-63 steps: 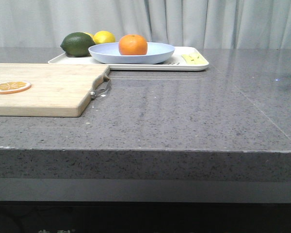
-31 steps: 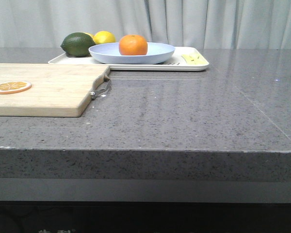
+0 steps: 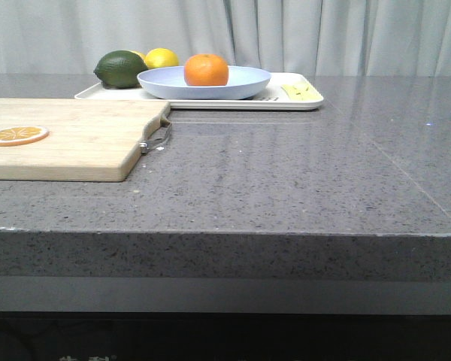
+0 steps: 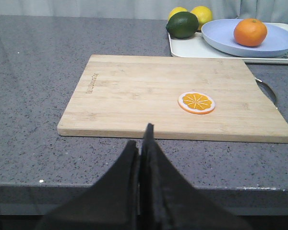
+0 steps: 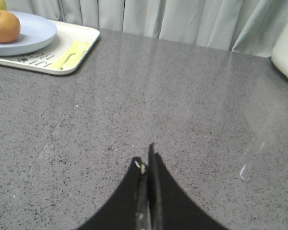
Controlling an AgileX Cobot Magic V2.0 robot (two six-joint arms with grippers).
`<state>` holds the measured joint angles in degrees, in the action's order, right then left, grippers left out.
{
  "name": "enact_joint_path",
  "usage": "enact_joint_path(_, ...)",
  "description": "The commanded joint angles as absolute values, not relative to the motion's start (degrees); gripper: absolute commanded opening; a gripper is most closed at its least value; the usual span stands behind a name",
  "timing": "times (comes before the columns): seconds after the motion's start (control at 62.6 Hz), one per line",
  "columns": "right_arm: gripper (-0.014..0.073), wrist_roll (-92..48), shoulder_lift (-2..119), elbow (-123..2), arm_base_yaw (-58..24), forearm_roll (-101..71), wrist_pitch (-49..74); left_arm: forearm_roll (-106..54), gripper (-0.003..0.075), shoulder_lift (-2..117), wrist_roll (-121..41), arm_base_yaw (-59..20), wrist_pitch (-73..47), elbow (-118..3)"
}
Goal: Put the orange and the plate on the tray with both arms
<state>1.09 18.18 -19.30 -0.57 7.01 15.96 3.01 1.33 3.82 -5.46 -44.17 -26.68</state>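
Note:
The orange (image 3: pixel 206 69) sits in the pale-blue plate (image 3: pixel 244 83), and the plate rests on the cream-white tray (image 3: pixel 301 103) at the back of the grey counter. They also show in the left wrist view, the orange (image 4: pixel 250 32) on the plate (image 4: pixel 221 36) on the tray (image 4: pixel 182 48), and in the right wrist view, the orange (image 5: pixel 3 26), the plate (image 5: pixel 36 33) and the tray (image 5: pixel 84 40). My left gripper (image 4: pixel 141 139) is shut and empty, well above the counter's front edge before the cutting board. My right gripper (image 5: pixel 146 160) is shut and empty over bare counter. Neither arm shows in the front view.
A wooden cutting board (image 3: pixel 75 139) with a dried orange slice (image 3: pixel 16 135) lies at the left. A dark green avocado-like fruit (image 3: pixel 120 68) and lemons (image 3: pixel 161 58) sit on the tray's left end, a yellow piece (image 3: pixel 299 92) on its right end. A white object (image 5: pixel 285 48) stands far right.

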Motion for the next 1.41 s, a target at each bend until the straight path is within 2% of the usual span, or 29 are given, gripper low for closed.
enact_joint_path(0.0, -0.0060, 0.75, 16.96, -20.18, -0.29, 7.97, 10.55, 2.83, -0.0017, 2.17, 4.28, -5.47, -39.39, -28.14)
enact_joint_path(0.927, -0.0060, 0.75, 16.60, -20.18, -0.41, 7.97, 10.62, 3.33, -0.0017, 2.17, 4.17, -5.47, -39.20, -28.14)
enact_joint_path(1.215, -0.0060, 0.75, 16.60, -20.18, -0.41, 7.97, 10.62, 2.98, -0.0017, 2.17, 4.17, -5.47, -24.90, -27.79)
enact_joint_path(1.39, -0.0060, 0.75, 16.60, -20.18, -0.41, 7.97, 10.62, 2.98, -0.0017, 2.17, 4.17, -5.42, -15.63, -20.62)
